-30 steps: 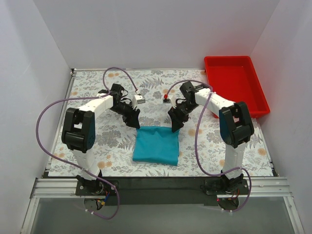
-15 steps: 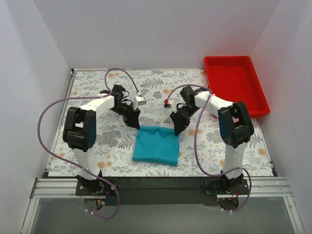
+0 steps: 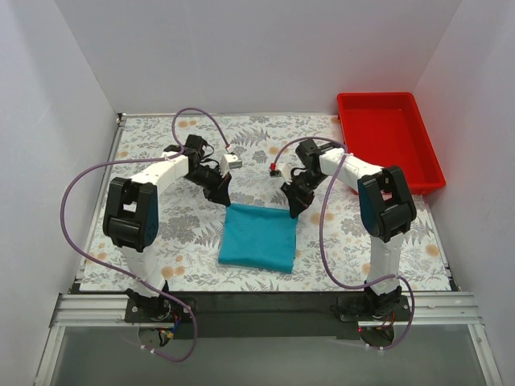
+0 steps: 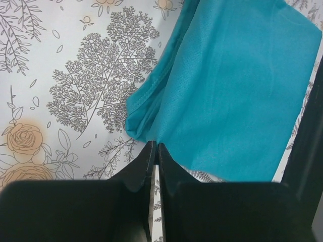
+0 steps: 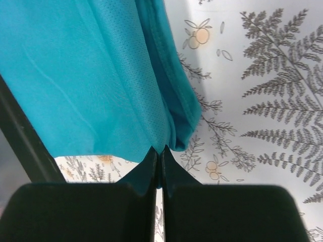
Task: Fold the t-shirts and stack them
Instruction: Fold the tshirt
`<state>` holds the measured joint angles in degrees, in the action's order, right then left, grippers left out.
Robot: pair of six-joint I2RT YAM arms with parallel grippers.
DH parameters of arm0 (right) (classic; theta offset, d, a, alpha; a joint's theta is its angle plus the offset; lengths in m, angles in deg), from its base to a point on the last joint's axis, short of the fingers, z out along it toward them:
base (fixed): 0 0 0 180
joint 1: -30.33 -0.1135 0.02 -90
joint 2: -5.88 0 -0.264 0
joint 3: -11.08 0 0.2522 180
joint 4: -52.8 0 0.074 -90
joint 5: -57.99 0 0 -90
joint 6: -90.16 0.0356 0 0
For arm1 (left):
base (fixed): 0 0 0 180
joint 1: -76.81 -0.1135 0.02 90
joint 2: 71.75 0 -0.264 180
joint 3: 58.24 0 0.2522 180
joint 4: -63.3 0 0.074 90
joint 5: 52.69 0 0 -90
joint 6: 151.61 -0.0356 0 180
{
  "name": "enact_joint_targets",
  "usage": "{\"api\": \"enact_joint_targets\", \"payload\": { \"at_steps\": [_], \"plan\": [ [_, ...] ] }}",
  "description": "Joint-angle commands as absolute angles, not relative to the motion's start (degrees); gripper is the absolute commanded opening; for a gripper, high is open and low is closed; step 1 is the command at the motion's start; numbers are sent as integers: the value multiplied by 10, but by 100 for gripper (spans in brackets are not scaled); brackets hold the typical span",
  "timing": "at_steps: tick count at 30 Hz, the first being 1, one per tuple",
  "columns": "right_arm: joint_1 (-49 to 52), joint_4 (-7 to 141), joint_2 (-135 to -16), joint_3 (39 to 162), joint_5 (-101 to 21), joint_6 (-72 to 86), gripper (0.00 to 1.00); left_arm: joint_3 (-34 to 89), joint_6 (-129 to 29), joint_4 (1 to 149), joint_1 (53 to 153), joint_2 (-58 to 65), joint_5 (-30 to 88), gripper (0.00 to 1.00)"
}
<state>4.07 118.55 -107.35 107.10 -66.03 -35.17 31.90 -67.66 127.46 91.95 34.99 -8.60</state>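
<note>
One teal-blue t-shirt (image 3: 257,239) lies folded into a rough square on the flowered table cover, in front of both arm bases. My left gripper (image 3: 224,200) is at its far left corner, and in the left wrist view its fingers (image 4: 154,146) are pressed together on the shirt's (image 4: 237,91) hem. My right gripper (image 3: 294,211) is at the far right corner. In the right wrist view it (image 5: 160,148) is shut with a sliver of the teal fabric (image 5: 86,75) between the fingertips.
A red plastic tray (image 3: 390,137) stands at the back right, with nothing in it. White walls close in the table on the left, back and right. Purple cables (image 3: 80,181) loop out from both arms.
Both grippers have closed on the shirt's far corners. The two wrists have shifted slightly toward the back, and the shirt's far edge has come along a little.
</note>
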Motion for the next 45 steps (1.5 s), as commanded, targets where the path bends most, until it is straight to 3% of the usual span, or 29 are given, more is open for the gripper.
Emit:
{"api": "enact_joint_targets", "payload": {
  "at_steps": [1,18,21,22,25,28,33,38,41,45],
  "plan": [
    [48,1180,-1086,1098,-630,-369,1,336,-660,1254,921,335,-65,0],
    [81,1113,-1204,1242,-530,-348,1,375,-545,1073,914,460,62,0],
    [87,1115,-1206,1280,-528,-332,18,387,-531,1073,911,458,52,0],
    [90,1118,-1193,1290,-551,-322,33,390,-527,1076,909,440,41,13],
    [101,1118,-1152,1295,-605,-296,52,390,-491,1078,899,400,4,27],
    [107,1117,-1074,1276,-672,-262,61,388,-447,1092,896,338,-35,36],
    [103,1114,-1014,1202,-802,-184,65,324,-290,1084,908,251,-180,59],
    [85,1083,-1007,1072,-961,-66,67,162,-23,956,963,185,-222,64],
    [55,1010,-988,1008,-979,-3,73,63,81,811,1002,165,-231,66],
    [20,940,-992,926,-996,57,74,11,148,747,1023,197,-223,66]
  ]
}}
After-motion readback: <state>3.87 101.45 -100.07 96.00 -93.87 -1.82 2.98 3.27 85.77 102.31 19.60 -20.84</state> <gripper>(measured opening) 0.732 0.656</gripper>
